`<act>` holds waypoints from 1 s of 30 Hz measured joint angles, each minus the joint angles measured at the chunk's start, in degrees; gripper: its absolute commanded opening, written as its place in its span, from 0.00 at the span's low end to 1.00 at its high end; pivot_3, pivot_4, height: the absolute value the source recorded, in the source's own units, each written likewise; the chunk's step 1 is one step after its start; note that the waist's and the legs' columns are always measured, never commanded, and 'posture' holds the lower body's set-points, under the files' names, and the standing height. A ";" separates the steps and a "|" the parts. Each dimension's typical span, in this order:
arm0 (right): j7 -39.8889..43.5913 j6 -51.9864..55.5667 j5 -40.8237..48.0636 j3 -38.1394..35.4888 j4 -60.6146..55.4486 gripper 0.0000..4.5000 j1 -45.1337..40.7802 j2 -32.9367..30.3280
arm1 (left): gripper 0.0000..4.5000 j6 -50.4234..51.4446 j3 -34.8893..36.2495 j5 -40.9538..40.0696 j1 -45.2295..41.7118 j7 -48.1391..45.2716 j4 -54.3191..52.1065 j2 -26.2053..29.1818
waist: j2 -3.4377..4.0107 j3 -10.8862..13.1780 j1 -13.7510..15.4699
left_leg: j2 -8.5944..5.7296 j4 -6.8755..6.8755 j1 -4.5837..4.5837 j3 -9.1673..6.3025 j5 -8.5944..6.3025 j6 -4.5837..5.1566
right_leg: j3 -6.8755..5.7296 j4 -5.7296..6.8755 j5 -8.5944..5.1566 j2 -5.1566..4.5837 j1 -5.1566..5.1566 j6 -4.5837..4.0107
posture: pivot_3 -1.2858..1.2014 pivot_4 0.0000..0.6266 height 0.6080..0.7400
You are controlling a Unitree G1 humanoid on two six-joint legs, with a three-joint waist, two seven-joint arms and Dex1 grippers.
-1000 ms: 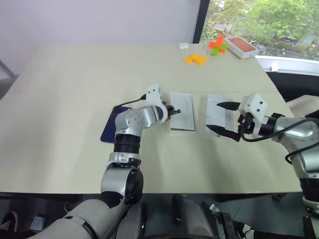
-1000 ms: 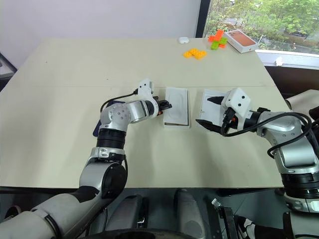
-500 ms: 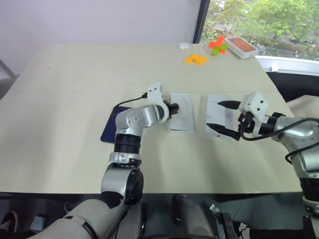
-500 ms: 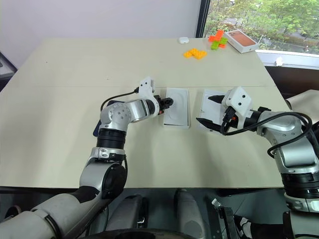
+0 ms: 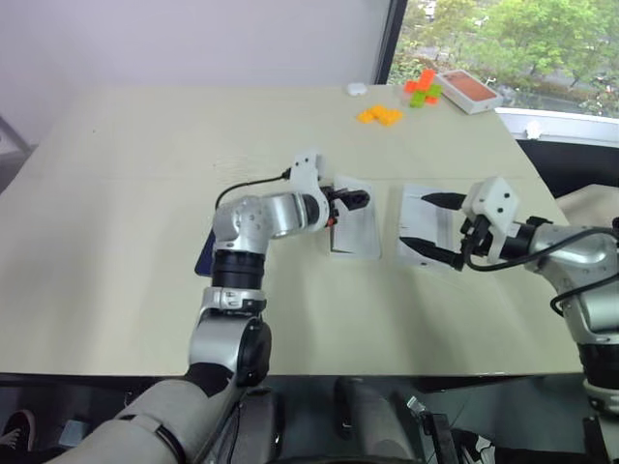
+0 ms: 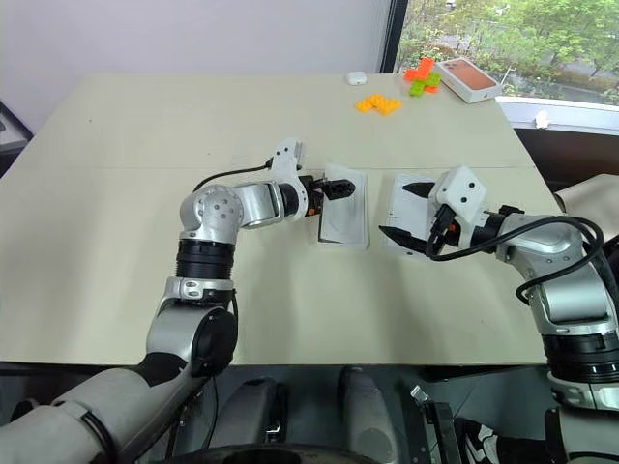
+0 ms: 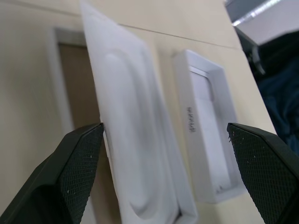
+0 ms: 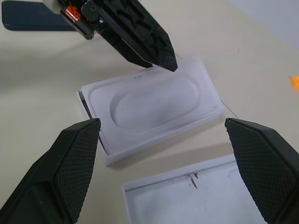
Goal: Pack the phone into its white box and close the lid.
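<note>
The white box (image 5: 338, 247), a shallow tray with a brownish floor (image 7: 70, 88), lies mid-table. A flat white insert (image 8: 149, 100) with a rounded recess rests in it, tilted with one long edge raised. My left gripper (image 5: 353, 200) hovers open just above that raised edge, holding nothing. The lid (image 5: 437, 224) lies hollow side up to the right of the tray. My right gripper (image 5: 414, 222) stands open over it, empty. The dark navy phone (image 8: 28, 21) lies flat on the table to the left of the tray, mostly hidden behind my left forearm; a sliver of the phone (image 5: 205, 259) shows.
An orange-topped white box (image 5: 467, 90), orange bricks (image 5: 379, 115), orange and green bricks (image 5: 423, 89) and a small white object (image 5: 356, 89) sit at the far right corner. The table's right edge (image 5: 542, 179) runs close behind my right arm.
My left gripper has opened from shut and lifted a little over the tray's far half. The insert now stands tilted in the tray. The right arm has not moved.
</note>
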 measured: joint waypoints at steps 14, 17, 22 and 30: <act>-0.38 -0.21 -0.66 0.48 1.87 1.00 -2.86 1.56 | 0.99 5.75 -0.64 -2.22 4.05 -2.19 -12.47 2.55 | 0.01 0.00 -0.37 | 0.05 0.00 0.04 -0.11 0.03 -0.05 | 0.02 0.05 0.01 -0.01 -0.01 -0.01 | 0.52 0.24 1.00; -2.10 -0.13 -1.18 1.11 2.59 0.94 -5.47 3.60 | 1.00 -2.76 -4.20 0.30 4.71 -6.55 -14.38 7.38 | 0.01 0.00 -0.65 | 0.05 -0.03 0.06 -0.09 0.05 -0.09 | 0.02 0.06 0.01 0.02 -0.02 -0.02 | 0.52 0.24 1.00; -6.74 1.19 -3.82 3.84 5.01 0.46 -9.83 8.04 | 1.00 -15.62 -9.78 5.90 9.20 -17.08 -15.13 19.48 | 0.04 -0.01 -1.43 | 0.11 -0.10 0.08 -0.08 0.08 -0.13 | 0.04 0.08 0.01 0.00 -0.05 -0.04 | 0.52 0.24 1.00; -13.31 -2.79 -16.86 15.36 15.34 0.01 -16.88 15.11 | 1.00 -32.62 -10.71 10.44 14.38 -30.83 -12.30 32.58 | 0.05 0.00 -1.31 | 0.17 -0.09 -0.05 -0.09 0.08 -0.13 | 0.03 0.07 0.02 -0.09 -0.17 -0.05 | 0.52 0.24 1.00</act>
